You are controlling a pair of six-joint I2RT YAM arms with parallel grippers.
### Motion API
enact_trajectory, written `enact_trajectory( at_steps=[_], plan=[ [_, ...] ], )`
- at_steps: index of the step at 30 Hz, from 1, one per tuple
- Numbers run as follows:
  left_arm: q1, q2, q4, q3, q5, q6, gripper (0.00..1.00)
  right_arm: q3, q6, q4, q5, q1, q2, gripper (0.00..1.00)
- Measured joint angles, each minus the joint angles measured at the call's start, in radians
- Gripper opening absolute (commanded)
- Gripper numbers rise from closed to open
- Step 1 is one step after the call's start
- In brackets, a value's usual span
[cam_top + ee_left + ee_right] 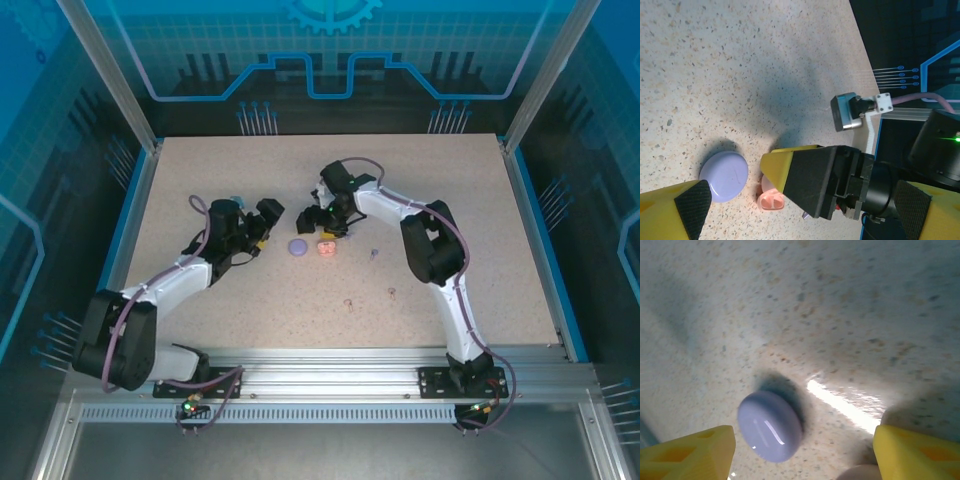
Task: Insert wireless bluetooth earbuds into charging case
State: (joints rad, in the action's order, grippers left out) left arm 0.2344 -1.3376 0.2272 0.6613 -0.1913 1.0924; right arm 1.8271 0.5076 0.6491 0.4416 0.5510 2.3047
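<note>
Speckled beige tabletop [200, 300] carries two small round charging cases side by side near its middle. The lavender charging case [297, 245] is closed, a smooth disc with its lid down. Just to its right sits the pink charging case [327, 247]. In the left wrist view the pink one seems to lie open, with its hollows facing up.

The right gripper [322, 225] hangs low over the pink case with its yellow fingers [915, 452] spread wide and nothing between them. In its own camera the lavender case lies below and the pink case's rim peeks in at the bottom edge.

The left gripper [265, 228] sits just left of the lavender case. It is likewise spread apart and empty, and it points toward both cases.

The buds lie loose on the table, outside the cases. A lavender earbud [374, 253] is a little right of the pink case. A pink earbud [392, 292] and a second pink earbud [348, 300] lie nearer the arm bases, apart from each other.
</note>
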Motion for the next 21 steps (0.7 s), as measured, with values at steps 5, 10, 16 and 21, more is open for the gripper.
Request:
enact_trajectory(
  at_steps=[5, 10, 16, 21],
  plan=[
    [-0.011, 0.032, -0.007, 0.0, 0.0, 0.0, 0.99, 0.002, -0.071, 0.017, 0.092, 0.019, 0.0, 0.72],
    [-0.011, 0.037, -0.014, 0.0, 0.0, 0.0, 0.99, -0.022, -0.137, 0.026, 0.132, 0.062, -0.013, 0.74],
    [-0.012, 0.037, -0.014, 0.0, -0.008, -0.002, 0.99, -0.183, -0.107, 0.009, 0.069, 0.056, -0.153, 0.78],
    [-0.012, 0.037, -0.016, 0.0, -0.014, -0.006, 0.99, -0.192, -0.078, 0.011, 0.009, 0.014, -0.212, 0.79]
  ],
)
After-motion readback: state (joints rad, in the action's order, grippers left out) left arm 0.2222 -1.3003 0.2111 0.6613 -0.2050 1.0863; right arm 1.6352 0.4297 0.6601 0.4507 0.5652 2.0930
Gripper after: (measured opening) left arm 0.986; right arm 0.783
